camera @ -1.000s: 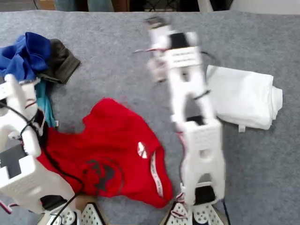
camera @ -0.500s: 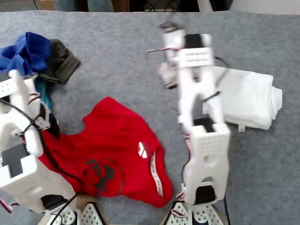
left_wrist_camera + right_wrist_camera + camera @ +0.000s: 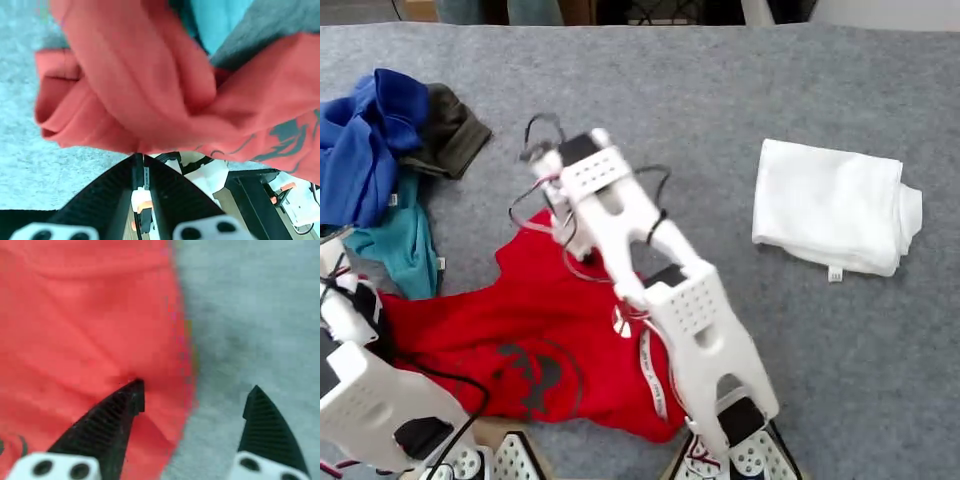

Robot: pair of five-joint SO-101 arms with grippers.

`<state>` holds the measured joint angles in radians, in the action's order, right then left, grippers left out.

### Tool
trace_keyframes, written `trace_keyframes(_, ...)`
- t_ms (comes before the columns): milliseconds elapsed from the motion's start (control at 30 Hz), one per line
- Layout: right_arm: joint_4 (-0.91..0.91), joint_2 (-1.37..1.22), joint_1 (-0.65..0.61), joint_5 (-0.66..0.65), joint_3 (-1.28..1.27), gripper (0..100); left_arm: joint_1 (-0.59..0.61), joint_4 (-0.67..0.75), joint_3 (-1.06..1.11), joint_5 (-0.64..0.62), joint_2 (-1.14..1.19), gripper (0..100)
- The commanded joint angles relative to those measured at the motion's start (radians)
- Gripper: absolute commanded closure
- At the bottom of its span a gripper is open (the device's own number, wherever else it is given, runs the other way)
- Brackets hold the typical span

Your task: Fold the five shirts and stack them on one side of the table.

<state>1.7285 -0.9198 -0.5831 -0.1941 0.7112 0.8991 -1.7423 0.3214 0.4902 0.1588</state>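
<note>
A red shirt (image 3: 520, 320) lies crumpled at the near left of the grey table. My left gripper (image 3: 370, 312) is at its left sleeve, shut on a bunch of red fabric (image 3: 150, 90), jaws closed (image 3: 139, 161). My right gripper (image 3: 563, 232) hangs open over the shirt's far edge. One finger (image 3: 125, 400) is above the red cloth (image 3: 75, 315) and the other above bare table. A folded white shirt (image 3: 830, 205) lies at the right. Blue (image 3: 365, 130), dark olive (image 3: 450, 130) and teal (image 3: 405, 240) shirts are heaped at the far left.
The teal shirt (image 3: 220, 20) lies just beyond the pinched sleeve. The grey table (image 3: 720, 110) shows bare cloth between the red and white shirts and along the far side. Both arm bases stand at the near edge.
The right arm has swung left from beside the white shirt to the red shirt's far edge. The left arm has drawn back toward the near edge with the sleeve, uncovering the teal shirt.
</note>
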Motion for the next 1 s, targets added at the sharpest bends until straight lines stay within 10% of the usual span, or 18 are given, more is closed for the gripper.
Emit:
trace_keyframes(0, 0.003, -0.024, -0.025, 0.008, 0.015, 79.8, 0.039, -0.017, -0.005, 0.04, -0.043, 97)
trace_keyframes(100, 0.0, -0.022, -0.02, 0.008, 0.018, 96.7, 0.05, -0.017, -0.007, 0.069, -0.043, 97)
trace_keyframes(967, -0.028, 0.432, 0.529, 0.069, -0.443, 96.9, -0.461, -0.017, -0.185, -0.057, -0.043, 97)
